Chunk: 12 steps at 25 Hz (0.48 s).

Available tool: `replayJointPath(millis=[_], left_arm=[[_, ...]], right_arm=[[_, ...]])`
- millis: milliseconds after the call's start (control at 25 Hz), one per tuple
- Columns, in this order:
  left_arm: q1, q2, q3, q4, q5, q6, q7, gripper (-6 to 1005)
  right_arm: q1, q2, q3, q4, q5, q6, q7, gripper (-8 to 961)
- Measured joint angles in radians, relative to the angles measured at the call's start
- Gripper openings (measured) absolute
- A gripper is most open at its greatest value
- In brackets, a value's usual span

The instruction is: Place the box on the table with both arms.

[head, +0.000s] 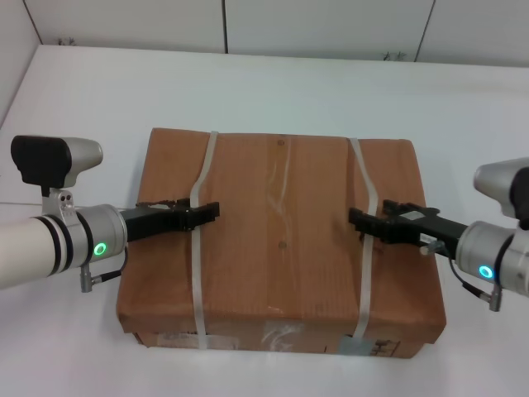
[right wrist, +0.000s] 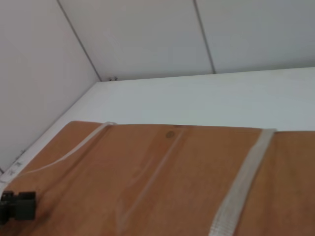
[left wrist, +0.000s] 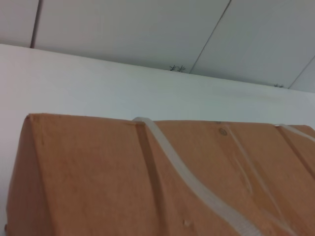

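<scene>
The large brown cardboard box (head: 281,240) with two white straps is seen against the white table (head: 273,83); I cannot tell whether its base touches the table. My left gripper (head: 211,212) reaches in over the box top and is opening at the left strap (head: 197,248), which rises off the cardboard in the left wrist view (left wrist: 187,177). My right gripper (head: 357,220) reaches in from the other side and is opening at the right strap (head: 365,273). The right wrist view shows the box top (right wrist: 162,172), the right strap (right wrist: 241,182) and the left gripper's tip (right wrist: 17,206).
Grey wall panels (head: 331,25) stand behind the table's far edge. Labels (head: 273,339) show on the box's front side. Bare tabletop lies on all sides of the box.
</scene>
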Motion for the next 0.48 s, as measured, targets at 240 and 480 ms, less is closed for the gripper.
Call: replayJointPath(millis=[240, 480], left_arm=[[0.001, 0.0, -0.011, -0.001, -0.01, 0.01, 0.001, 619], [0.0, 0.003, -0.012, -0.004, -0.029, 0.023, 0.013, 629]], right_arm=[[-0.038, 0.0, 0.031, -0.032, 0.001, -0.043, 0.001, 790], [-0.067, -0.001, 0.051, -0.061, 0.001, -0.105, 0.005, 813]])
